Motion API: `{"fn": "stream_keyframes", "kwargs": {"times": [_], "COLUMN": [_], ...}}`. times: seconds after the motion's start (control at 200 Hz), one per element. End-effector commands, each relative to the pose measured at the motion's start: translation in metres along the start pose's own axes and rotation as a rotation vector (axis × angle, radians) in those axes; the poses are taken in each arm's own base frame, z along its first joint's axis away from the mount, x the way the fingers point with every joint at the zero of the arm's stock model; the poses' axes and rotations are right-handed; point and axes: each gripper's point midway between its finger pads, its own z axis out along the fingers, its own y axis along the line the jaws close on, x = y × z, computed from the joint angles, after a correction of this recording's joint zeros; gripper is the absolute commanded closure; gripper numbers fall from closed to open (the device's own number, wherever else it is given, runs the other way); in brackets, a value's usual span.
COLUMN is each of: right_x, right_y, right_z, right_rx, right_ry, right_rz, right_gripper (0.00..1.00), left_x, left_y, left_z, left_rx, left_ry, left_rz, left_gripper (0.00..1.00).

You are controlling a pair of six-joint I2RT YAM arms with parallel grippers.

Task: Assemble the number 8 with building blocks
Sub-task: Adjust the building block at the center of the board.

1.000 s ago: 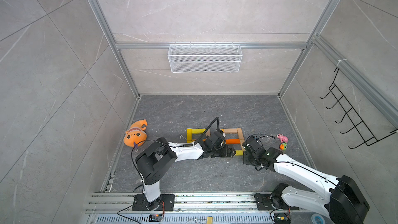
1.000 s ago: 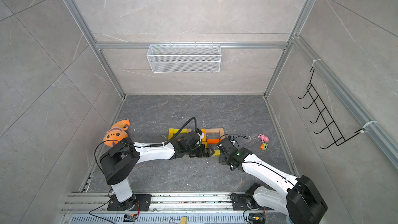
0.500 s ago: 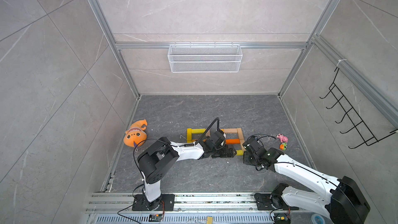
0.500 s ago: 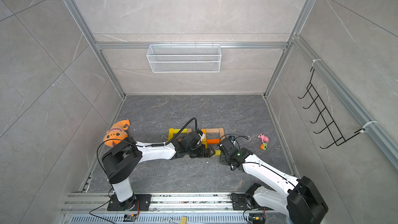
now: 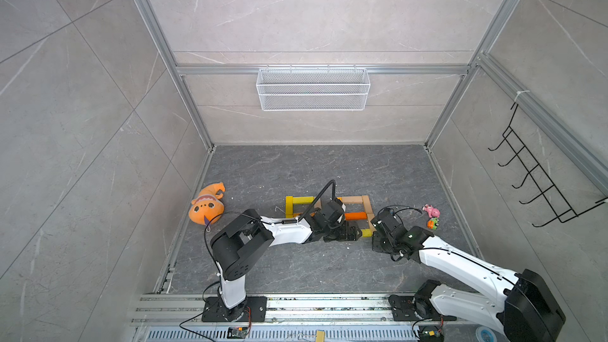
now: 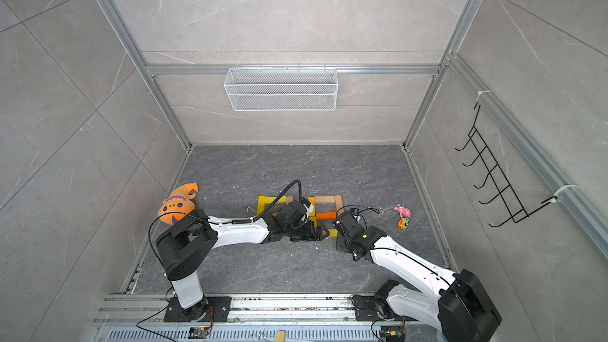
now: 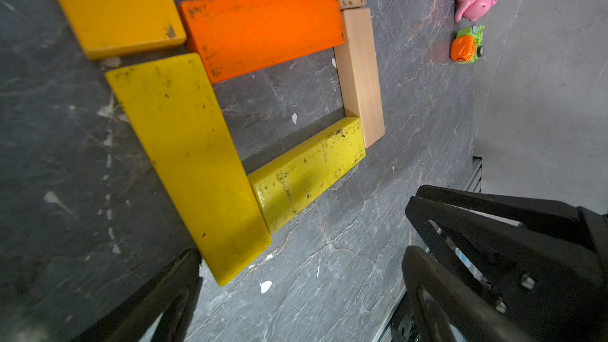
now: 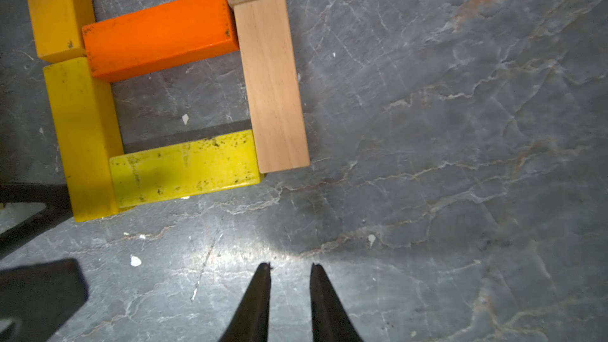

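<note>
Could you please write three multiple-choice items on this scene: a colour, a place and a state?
1. What colour is the plush toy? A) blue B) orange C) green
2. Where does the orange block lie? A) between a yellow block and a tan block B) in the wire basket C) against the plush toy
3. How is the left end effector? A) shut on a block B) shut on the plush toy C) open, empty
1 B: its body is orange. 2 A: its ends meet them. 3 C: jaws spread, nothing between.
</note>
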Motion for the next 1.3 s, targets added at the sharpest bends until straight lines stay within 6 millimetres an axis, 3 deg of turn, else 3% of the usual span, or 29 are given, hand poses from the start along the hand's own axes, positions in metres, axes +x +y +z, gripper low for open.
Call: {"fn": "stream_keyframes", "kwargs": {"times": [0.0, 0.135, 0.2, 0.295, 0.355, 0.489, 0.569, 0.899, 1.099, 1.293], "right_x": [-0.002, -0.014, -0.022, -0.035, -0.043, -0.058, -0.068, -0.132, -0.150, -0.161], "right_y": [0.000, 0.009, 0.016, 0.027, 0.032, 0.041, 0.045, 0.033, 0.017, -0.008], "right_z": [-0.003, -0.013, -0.021, -0.036, -0.047, -0.068, -0.075, -0.102, -0.108, -0.086], "right_rx": [-0.016, -0.065, -0.096, -0.158, -0.192, -0.251, -0.262, -0.134, -0.024, 0.012], "right_ry": [-0.017, -0.069, -0.095, -0.141, -0.179, -0.260, -0.308, -0.618, -0.700, -0.810], "right_rz": [0.000, -0.006, -0.030, -0.064, -0.076, -0.102, -0.111, -0.078, -0.109, -0.016], "right_gripper": [0.74, 0.70, 0.64, 0.50, 0.36, 0.10, 0.01, 0.00, 0.00, 0.00], "left_x": [-0.013, -0.020, -0.026, -0.035, -0.043, -0.060, -0.070, -0.097, -0.101, -0.105], "left_y": [-0.014, -0.022, -0.028, -0.035, -0.037, -0.022, -0.001, 0.106, 0.177, 0.217], "left_z": [-0.022, -0.045, -0.058, -0.081, -0.098, -0.140, -0.165, -0.277, -0.321, -0.347], "left_rx": [0.000, -0.006, -0.006, -0.019, -0.044, -0.151, -0.237, -0.561, -0.780, -0.877], "left_ry": [-0.065, -0.118, -0.152, -0.218, -0.266, -0.376, -0.434, -0.662, -0.747, -0.860], "left_rz": [0.052, 0.117, 0.157, 0.212, 0.246, 0.288, 0.290, 0.244, 0.146, 0.131], "left_gripper": [0.02, 0.02, 0.02, 0.02, 0.01, 0.01, 0.01, 0.01, 0.01, 0.00]}}
